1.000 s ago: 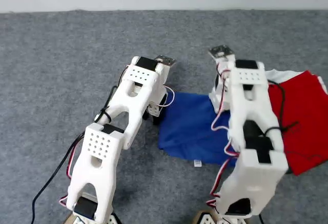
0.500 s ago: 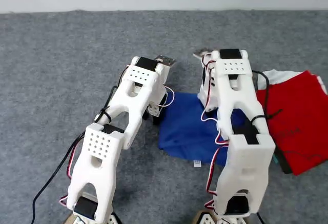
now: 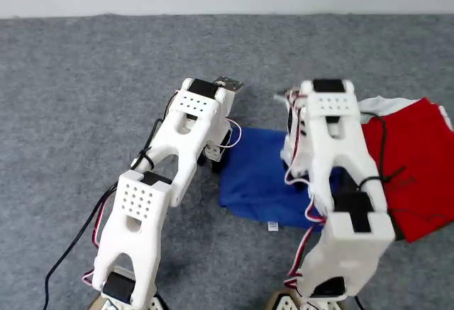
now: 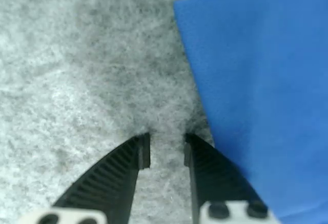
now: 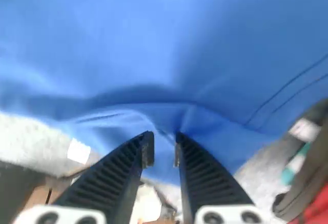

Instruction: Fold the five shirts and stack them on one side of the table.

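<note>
Centrally on the grey table point(image 3: 85, 76) lies the blue shirt point(image 3: 259, 175), with a red shirt point(image 3: 418, 161) touching it on the right. From above, the arms cover their jaws. In its wrist view the right gripper point(image 5: 162, 149) has its jaws nearly together, empty above a puckered blue fold. The left gripper point(image 4: 167, 152) is slightly parted and holds nothing, resting on the table just left of the shirt's edge.

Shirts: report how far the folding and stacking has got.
Done: a red shirt tops a pile at the right, white and dark edges beneath. In hand: the right gripper moves empty above the blue shirt beside that pile; the left gripper rests nearly shut by its corner. Left: stacking the blue one; five shirts cannot be counted.
</note>
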Controlling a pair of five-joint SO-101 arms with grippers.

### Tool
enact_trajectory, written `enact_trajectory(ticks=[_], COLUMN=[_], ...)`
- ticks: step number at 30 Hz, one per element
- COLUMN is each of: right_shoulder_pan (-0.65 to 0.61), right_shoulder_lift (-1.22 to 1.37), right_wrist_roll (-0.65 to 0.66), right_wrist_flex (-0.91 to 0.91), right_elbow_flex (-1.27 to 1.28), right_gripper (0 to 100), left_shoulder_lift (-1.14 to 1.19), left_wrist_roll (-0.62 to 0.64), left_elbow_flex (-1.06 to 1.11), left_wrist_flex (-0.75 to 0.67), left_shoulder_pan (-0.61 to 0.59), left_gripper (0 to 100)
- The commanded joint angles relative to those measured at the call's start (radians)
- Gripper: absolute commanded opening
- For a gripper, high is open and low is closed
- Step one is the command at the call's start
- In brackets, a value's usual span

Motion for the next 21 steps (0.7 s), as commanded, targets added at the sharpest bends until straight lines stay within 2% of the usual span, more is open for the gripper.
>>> enact_trajectory(ticks=[1,6,12,17,21], right_shoulder_pan=[-0.007,-0.007,-0.004,-0.004,-0.004], right_shoulder_lift=[-0.136,-0.272,-0.493,-0.633,-0.595], right_wrist_roll=[0.058,0.11,0.219,0.206,0.107], right_wrist_flex=[-0.09,-0.142,-0.071,0.024,-0.122], right_elbow_flex=[0.198,0.385,0.387,0.247,0.253], right_gripper=[8.6,8.6,8.6,8.9,8.9], left_shoulder_lift=[0.028,0.029,0.029,0.029,0.029], left_wrist_roll=[0.006,0.006,0.006,0.006,0.006], left_elbow_flex=[0.007,0.007,0.007,0.007,0.007], left_wrist_flex=[-0.026,-0.025,-0.025,-0.025,-0.025], left_shoulder_pan=[-0.041,-0.041,-0.041,-0.04,-0.04], left_gripper=[10,10,10,10,10])
